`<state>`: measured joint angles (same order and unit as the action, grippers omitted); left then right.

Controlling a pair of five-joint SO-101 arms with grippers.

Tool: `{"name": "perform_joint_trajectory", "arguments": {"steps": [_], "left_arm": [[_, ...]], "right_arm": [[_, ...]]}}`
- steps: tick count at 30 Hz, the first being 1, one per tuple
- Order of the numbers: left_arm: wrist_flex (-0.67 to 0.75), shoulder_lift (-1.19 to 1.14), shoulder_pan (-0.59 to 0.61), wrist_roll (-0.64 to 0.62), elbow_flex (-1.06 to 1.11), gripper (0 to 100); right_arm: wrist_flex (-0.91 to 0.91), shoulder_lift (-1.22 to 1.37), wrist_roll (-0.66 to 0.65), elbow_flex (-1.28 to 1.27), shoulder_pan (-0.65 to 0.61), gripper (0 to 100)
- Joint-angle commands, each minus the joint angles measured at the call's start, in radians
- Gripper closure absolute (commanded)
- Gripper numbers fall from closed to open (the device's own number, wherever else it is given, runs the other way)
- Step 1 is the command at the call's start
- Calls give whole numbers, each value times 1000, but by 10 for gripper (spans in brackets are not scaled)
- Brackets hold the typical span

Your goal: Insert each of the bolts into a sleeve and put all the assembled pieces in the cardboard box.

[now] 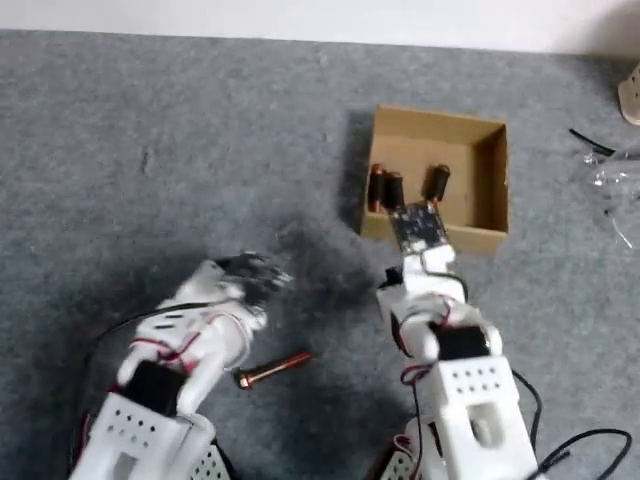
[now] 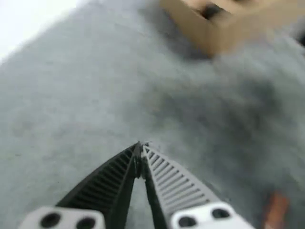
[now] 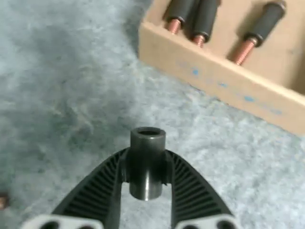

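Observation:
A copper bolt (image 1: 272, 370) lies loose on the grey carpet, between the two arms; its end also shows in the left wrist view (image 2: 275, 210). My left gripper (image 2: 141, 150) is shut with nothing in it, well above the carpet (image 1: 258, 274) and beyond the bolt. My right gripper (image 3: 147, 160) is shut on a black sleeve (image 3: 147, 140), held upright with its open bore up. It hovers in front of the near wall of the cardboard box (image 1: 440, 236) (image 3: 224, 81). Three assembled pieces (image 3: 205, 21) (image 1: 385, 188) lie in the box.
Clear plastic and a black cable (image 1: 608, 170) lie at the right edge, with a pale object (image 1: 630, 95) behind them. Open carpet stretches to the left of the box and beyond it.

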<state>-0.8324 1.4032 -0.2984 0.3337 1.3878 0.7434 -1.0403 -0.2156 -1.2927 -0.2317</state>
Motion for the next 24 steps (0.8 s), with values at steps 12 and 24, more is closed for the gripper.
{"name": "perform_joint_trajectory", "arguments": {"steps": [12, 24], "left_arm": [[-414, -803, -225, 204, -470, 993], [-509, -1096, -208, 292, -591, 976]], "right_arm": [[-318, -122, 58, -177, 133, 994], [-325, -128, 57, -200, 134, 994]]}}
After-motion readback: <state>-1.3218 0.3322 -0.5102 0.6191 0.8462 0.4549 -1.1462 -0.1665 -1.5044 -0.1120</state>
